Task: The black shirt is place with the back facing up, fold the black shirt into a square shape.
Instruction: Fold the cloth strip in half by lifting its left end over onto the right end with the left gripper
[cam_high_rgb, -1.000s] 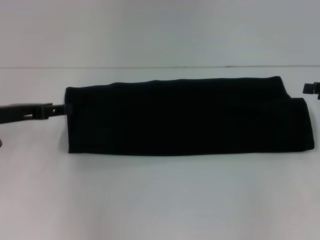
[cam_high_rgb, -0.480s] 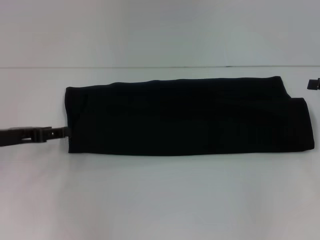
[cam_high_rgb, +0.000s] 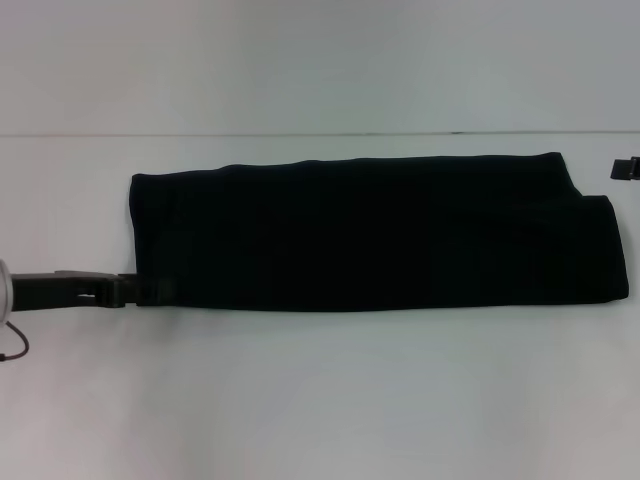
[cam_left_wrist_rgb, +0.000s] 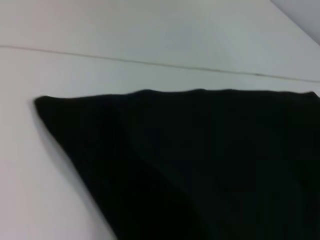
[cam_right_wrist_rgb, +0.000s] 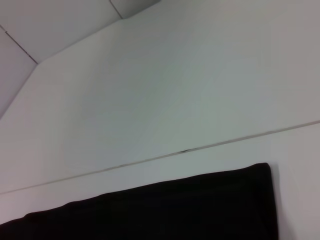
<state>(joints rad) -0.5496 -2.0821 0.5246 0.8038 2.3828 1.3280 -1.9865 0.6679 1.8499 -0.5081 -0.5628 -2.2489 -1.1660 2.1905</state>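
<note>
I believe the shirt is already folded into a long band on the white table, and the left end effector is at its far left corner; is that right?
Not quite: the black shirt is indeed folded into a long band on the white table, but the left end effector is at its near left corner, as the head view shows. The right end effector sits at the right edge, off the shirt.

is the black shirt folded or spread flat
Folded: the black shirt lies as a long narrow band with layered edges at its right end, not yet square.
</note>
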